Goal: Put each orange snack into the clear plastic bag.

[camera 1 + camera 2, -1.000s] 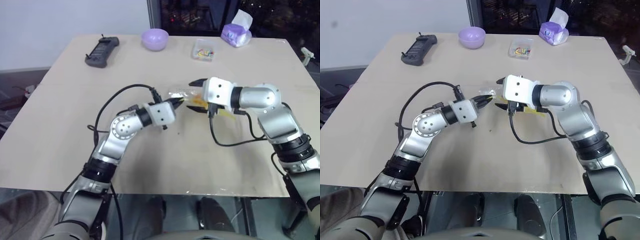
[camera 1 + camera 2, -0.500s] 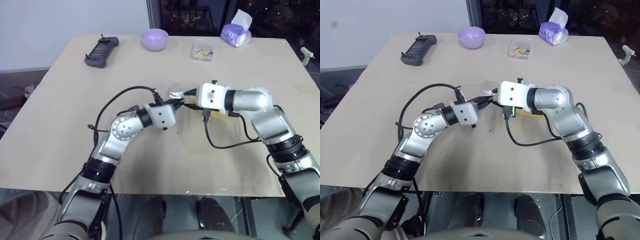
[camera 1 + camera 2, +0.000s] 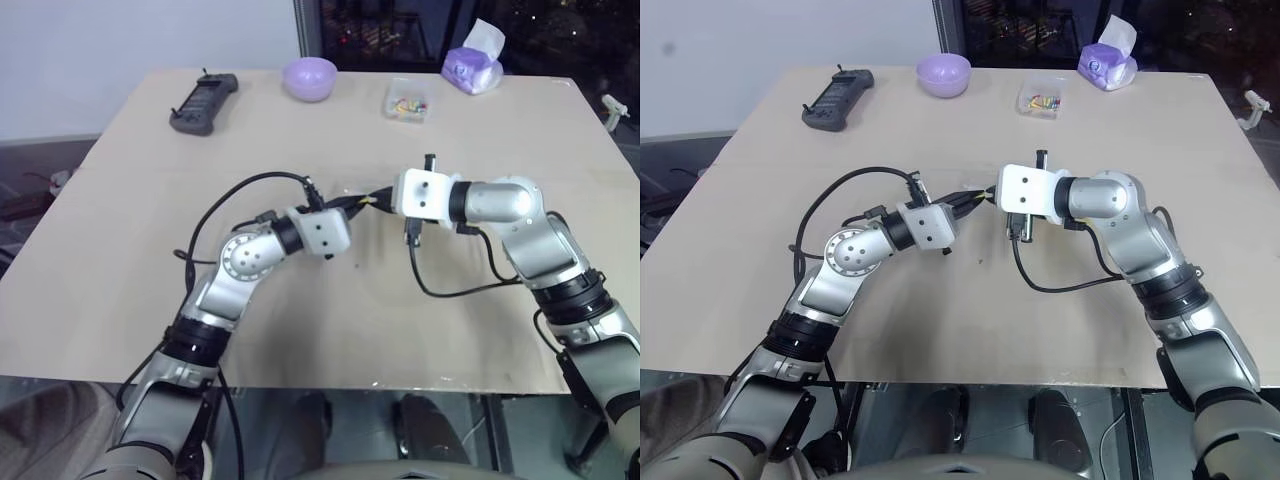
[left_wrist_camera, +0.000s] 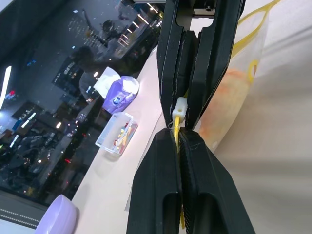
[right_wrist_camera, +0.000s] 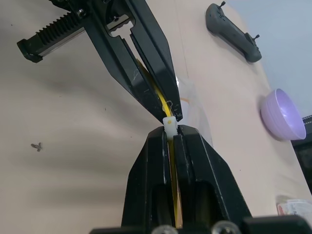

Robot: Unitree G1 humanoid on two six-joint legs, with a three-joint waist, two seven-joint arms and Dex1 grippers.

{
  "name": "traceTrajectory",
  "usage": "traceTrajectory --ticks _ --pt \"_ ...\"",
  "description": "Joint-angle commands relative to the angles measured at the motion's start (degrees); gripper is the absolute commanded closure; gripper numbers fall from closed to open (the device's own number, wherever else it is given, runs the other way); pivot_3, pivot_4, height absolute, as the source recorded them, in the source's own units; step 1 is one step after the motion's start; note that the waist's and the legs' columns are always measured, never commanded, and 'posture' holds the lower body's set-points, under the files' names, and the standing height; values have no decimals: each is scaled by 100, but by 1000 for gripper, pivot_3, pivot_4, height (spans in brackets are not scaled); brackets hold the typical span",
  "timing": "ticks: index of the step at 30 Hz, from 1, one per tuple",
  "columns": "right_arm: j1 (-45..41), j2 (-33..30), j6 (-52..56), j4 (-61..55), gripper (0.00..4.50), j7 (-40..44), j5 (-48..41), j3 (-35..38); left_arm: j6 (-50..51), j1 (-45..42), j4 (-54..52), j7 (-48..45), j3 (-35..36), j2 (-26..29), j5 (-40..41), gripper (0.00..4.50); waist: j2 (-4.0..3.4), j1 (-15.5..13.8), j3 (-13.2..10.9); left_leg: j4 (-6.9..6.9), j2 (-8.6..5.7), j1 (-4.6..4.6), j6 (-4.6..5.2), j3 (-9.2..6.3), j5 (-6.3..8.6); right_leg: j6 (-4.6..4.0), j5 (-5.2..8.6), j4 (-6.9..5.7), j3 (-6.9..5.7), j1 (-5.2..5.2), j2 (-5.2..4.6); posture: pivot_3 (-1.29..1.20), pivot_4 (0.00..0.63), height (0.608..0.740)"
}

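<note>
The clear plastic bag [image 4: 242, 73] hangs just above the middle of the table, behind my right gripper in the head views. An orange snack [image 4: 228, 91] shows as an orange shape through its film. My left gripper [image 3: 360, 204] is shut on the bag's yellow seal strip [image 5: 171, 161]. My right gripper [image 3: 381, 197] meets it tip to tip. It is shut on the same strip at the small white slider [image 5: 169, 122]. Both pairs of black fingers [image 4: 171, 161] are pressed flat together on the strip.
Along the far edge of the tan table [image 3: 130, 250] lie a black handset [image 3: 204, 102], a purple bowl [image 3: 309, 78], a small clear box of coloured bits [image 3: 406, 101] and a purple tissue pack [image 3: 474, 62]. Black cables loop off both wrists.
My right gripper was open beside the bag. It has swung left to the left gripper's tip and shut on the seal strip. The left arm has kept still.
</note>
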State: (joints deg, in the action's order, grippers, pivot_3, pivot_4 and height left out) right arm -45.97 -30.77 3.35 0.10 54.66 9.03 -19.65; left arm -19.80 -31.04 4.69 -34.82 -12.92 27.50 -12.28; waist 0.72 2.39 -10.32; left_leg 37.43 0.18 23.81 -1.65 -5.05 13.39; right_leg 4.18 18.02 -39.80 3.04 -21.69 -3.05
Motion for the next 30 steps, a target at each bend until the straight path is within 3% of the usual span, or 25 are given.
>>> traceTrajectory --ticks 1,7,11,17,21,30 --pt "-191 -12 -65 -167 4467 -119 -21 224 -116 43 -141 -61 -63 40 -13 4500 0 1 0 0 0 0 0 0 0 0 0 0 0 0 0 0 150 740" --pt "-146 -6 -52 -259 4467 -87 -106 259 -136 18 -70 -59 -87 22 -25 4500 0 0 0 0 0 0 0 0 0 0 0 0 0 0 0 0 150 740" --pt "-127 -19 -90 -270 3244 -147 -65 278 -145 15 -50 -77 -97 24 -22 4500 0 -1 0 0 0 0 0 0 0 0 0 0 0 0 0 0 150 740" --pt "-129 -30 -68 -297 3244 -115 -76 277 -175 -8 -2 -99 -104 44 -10 4500 0 1 0 0 0 0 0 0 0 0 0 0 0 0 0 0 150 740" --pt "-96 -71 -70 -353 4444 -41 -121 292 -190 -16 25 -106 -99 50 -10 4500 0 0 0 0 0 0 0 0 0 0 0 0 0 0 0 0 150 740" --pt "-84 -120 25 -523 4444 3 -177 314 -197 -6 61 -110 -126 43 -5 4500 0 0 0 0 0 0 0 0 0 0 0 0 0 0 0 0 150 740"
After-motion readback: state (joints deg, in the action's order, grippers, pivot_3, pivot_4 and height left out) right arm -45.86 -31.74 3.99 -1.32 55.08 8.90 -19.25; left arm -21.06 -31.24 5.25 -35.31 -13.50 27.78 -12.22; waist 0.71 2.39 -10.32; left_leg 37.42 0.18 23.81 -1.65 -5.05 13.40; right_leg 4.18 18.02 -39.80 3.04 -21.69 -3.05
